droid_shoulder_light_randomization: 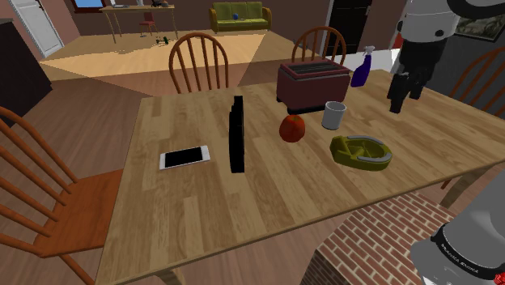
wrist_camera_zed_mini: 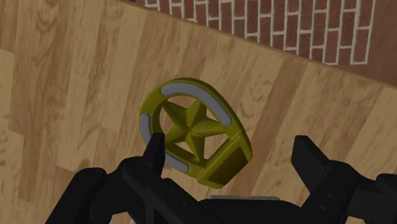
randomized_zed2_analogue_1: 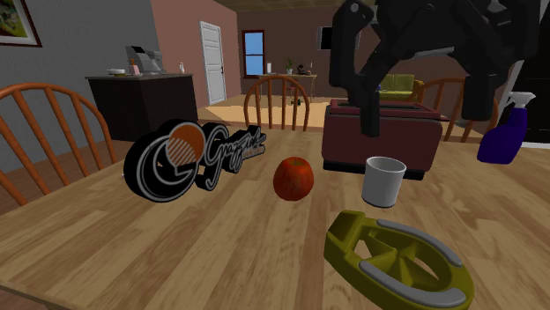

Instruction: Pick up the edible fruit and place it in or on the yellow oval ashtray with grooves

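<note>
A red-orange apple (droid_shoulder_light_randomization: 292, 128) (randomized_zed2_analogue_1: 293, 179) rests on the wooden table (droid_shoulder_light_randomization: 202, 202) beside a white cup (droid_shoulder_light_randomization: 333, 115). The olive-yellow oval ashtray (droid_shoulder_light_randomization: 361, 151) (randomized_zed2_analogue_1: 397, 260) (wrist_camera_zed_mini: 191, 130), with grey grooved pads and a star-shaped centre, lies toward the shoulder view's right of the apple. My black gripper (droid_shoulder_light_randomization: 401, 105) (randomized_zed2_analogue_1: 423, 123) (wrist_camera_zed_mini: 232, 159) hangs open above the table, beyond the ashtray and toward the shoulder view's right of the cup. Nothing is between its fingers (wrist_camera_zed_mini: 153, 153). In the wrist view the ashtray lies below, near one finger.
A dark red toaster (droid_shoulder_light_randomization: 311, 85) stands behind the cup and a purple spray bottle (droid_shoulder_light_randomization: 361, 69) beside it. A black upright sign (droid_shoulder_light_randomization: 236, 133) and a white phone (droid_shoulder_light_randomization: 184, 156) lie further toward the shoulder view's left. Wooden chairs (droid_shoulder_light_randomization: 198, 61) surround the table.
</note>
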Tool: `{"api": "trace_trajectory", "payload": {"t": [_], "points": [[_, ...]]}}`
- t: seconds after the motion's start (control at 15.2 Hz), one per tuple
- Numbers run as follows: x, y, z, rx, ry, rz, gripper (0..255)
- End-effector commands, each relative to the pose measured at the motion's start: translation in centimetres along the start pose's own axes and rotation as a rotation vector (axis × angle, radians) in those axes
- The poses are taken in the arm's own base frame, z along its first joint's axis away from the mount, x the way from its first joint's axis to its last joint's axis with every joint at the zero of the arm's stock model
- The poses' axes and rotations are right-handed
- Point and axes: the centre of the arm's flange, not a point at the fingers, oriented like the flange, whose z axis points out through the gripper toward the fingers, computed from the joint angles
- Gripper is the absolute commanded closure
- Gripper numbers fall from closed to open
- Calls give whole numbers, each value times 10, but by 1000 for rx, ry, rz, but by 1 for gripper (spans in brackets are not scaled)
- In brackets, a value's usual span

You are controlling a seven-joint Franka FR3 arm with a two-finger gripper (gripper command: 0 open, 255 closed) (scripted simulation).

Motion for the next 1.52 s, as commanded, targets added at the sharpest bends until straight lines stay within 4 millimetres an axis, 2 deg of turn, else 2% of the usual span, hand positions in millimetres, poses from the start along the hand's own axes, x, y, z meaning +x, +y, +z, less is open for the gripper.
{"api": "trace_trajectory", "payload": {"t": [0.0,0.73,1.45], "points": [[0,0,0,0,0,0,0],[127,-14,40,95,64,-17,0],[256,-33,71,190,129,-33,0]]}}
